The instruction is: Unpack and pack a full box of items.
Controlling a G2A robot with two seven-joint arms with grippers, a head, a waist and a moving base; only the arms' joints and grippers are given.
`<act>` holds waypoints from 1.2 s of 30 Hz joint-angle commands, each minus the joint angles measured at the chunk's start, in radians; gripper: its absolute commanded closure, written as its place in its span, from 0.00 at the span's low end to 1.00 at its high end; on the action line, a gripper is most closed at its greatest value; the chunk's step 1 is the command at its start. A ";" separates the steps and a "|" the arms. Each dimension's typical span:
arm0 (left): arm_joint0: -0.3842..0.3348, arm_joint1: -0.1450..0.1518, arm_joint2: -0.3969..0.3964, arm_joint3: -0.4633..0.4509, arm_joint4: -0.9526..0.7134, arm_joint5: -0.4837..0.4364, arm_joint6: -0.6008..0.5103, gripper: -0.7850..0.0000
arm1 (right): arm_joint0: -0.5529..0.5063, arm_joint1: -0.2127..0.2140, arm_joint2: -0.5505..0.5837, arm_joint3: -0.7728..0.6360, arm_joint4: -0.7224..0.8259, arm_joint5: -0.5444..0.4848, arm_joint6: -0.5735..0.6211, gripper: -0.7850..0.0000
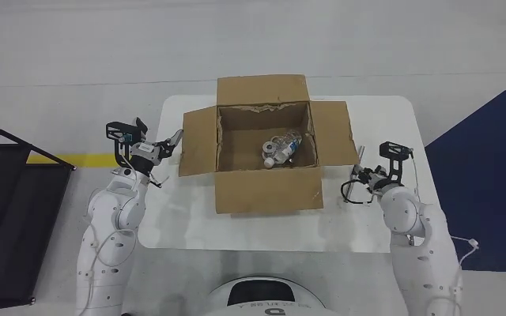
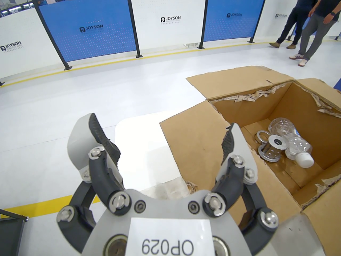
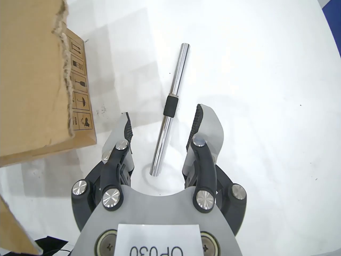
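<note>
An open cardboard box (image 1: 269,192) stands in the middle of the white table (image 1: 190,225), all flaps folded out. Inside lie a clear plastic bottle (image 2: 291,145) with a white cap, a metal spool (image 2: 270,149) and a metal ring (image 2: 262,135); from above they show as a cluster (image 1: 281,149) at the box's right side. My left gripper (image 2: 162,130) is open and empty, hovering just outside the box's left flap (image 1: 198,142). A shiny metal rod (image 3: 175,81) with a black band lies on the table right of the box. My right gripper (image 3: 162,111) is open, its fingers straddling the rod's near half.
The box's right flap (image 3: 32,81) hangs close beside the right gripper. Bare table lies right of the rod, up to the table's edge (image 1: 419,158). A black frame (image 1: 24,205) stands on the floor to the left. Blue and white fence panels (image 2: 88,27) stand far behind.
</note>
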 commanded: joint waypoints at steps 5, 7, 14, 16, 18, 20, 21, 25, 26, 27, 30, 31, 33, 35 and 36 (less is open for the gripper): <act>0.000 0.000 0.000 0.000 0.000 0.000 0.000 0.00 | 0.085 -0.001 -0.092 0.080 -0.132 0.061 0.058 0.53; 0.000 0.000 0.000 0.000 0.000 0.000 0.000 0.00 | 0.093 -0.001 -0.114 0.086 -0.170 0.073 0.072 0.54; 0.000 0.000 0.000 0.000 0.000 0.000 0.000 0.00 | 0.125 -0.003 -0.155 0.115 -0.212 0.083 0.103 0.57; 0.000 0.000 0.000 0.000 0.000 0.000 0.000 0.00 | 0.137 -0.004 -0.158 0.129 -0.214 0.084 0.107 0.57; 0.000 0.000 0.000 0.000 0.000 0.000 0.000 0.00 | 0.151 -0.004 -0.163 0.147 -0.222 0.091 0.112 0.58; 0.000 0.000 0.000 0.000 0.000 0.000 0.000 0.00 | 0.166 -0.005 -0.172 0.164 -0.233 0.097 0.118 0.58; 0.000 0.000 0.000 0.000 0.000 0.000 0.000 0.00 | 0.172 -0.006 -0.177 0.171 -0.235 0.097 0.121 0.59; 0.000 0.000 0.000 0.000 0.000 0.000 0.000 0.00 | 0.195 -0.007 -0.191 0.201 -0.248 0.097 0.133 0.61; 0.000 0.000 0.000 0.000 0.000 0.000 0.000 0.00 | 0.200 -0.008 -0.194 0.208 -0.251 0.098 0.134 0.62; 0.000 0.000 0.000 0.000 0.000 0.000 0.000 0.00 | 0.205 -0.008 -0.198 0.214 -0.253 0.098 0.137 0.63; 0.000 0.000 0.000 0.000 0.000 0.000 0.000 0.00 | 0.218 -0.009 -0.204 0.232 -0.258 0.097 0.142 0.67; 0.000 0.000 0.000 0.000 0.000 0.000 0.000 0.00 | 0.223 -0.009 -0.205 0.240 -0.259 0.100 0.144 0.67; 0.000 0.000 0.000 0.000 0.000 0.000 0.000 0.00 | 0.234 -0.010 -0.208 0.256 -0.271 0.115 0.145 0.67; 0.000 0.000 0.000 0.000 0.000 0.000 0.000 0.00 | 0.241 -0.011 -0.214 0.268 -0.280 0.121 0.147 0.68; 0.000 0.000 0.000 0.000 0.000 0.000 0.000 0.00 | 0.245 -0.012 -0.216 0.274 -0.286 0.126 0.148 0.68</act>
